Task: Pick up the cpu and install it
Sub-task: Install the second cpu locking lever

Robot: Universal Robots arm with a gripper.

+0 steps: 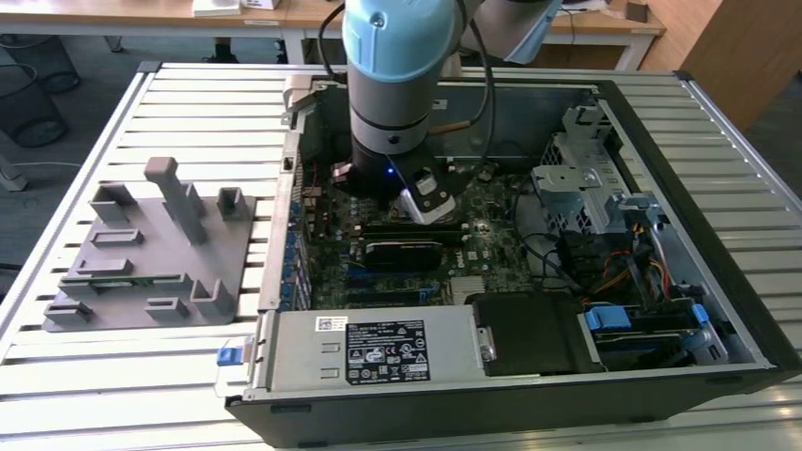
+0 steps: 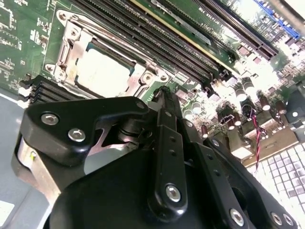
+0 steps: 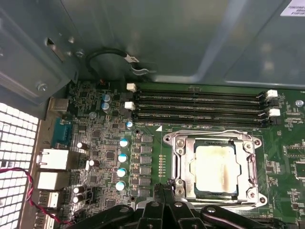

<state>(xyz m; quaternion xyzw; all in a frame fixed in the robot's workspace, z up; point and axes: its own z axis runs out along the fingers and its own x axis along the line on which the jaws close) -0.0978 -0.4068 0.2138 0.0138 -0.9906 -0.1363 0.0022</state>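
The cpu (image 3: 215,168) is seated in the motherboard socket (image 3: 177,143) — its silver lid is framed by the metal bracket. The gripper (image 2: 164,95) is held just beside the socket, fingers closed together and nothing gripped. 4 memory slots (image 3: 200,106) are seen at 12 o'clock of the socket in the first wrist view.

Daylight is falling evenly across the slatted table (image 1: 113,376) in the exterior view, leaving the computer case (image 1: 527,376) interior sitting in dim shadow under the arm (image 1: 394,94). In the second wrist view, glare is washing out the cpu (image 2: 102,71) lid and bleaching the far corner of the motherboard (image 2: 248,28), while the black gripper (image 2: 164,95) linkage is looming close and soft-edged. In the first wrist view, light is reflecting palely off the cpu (image 3: 215,167).
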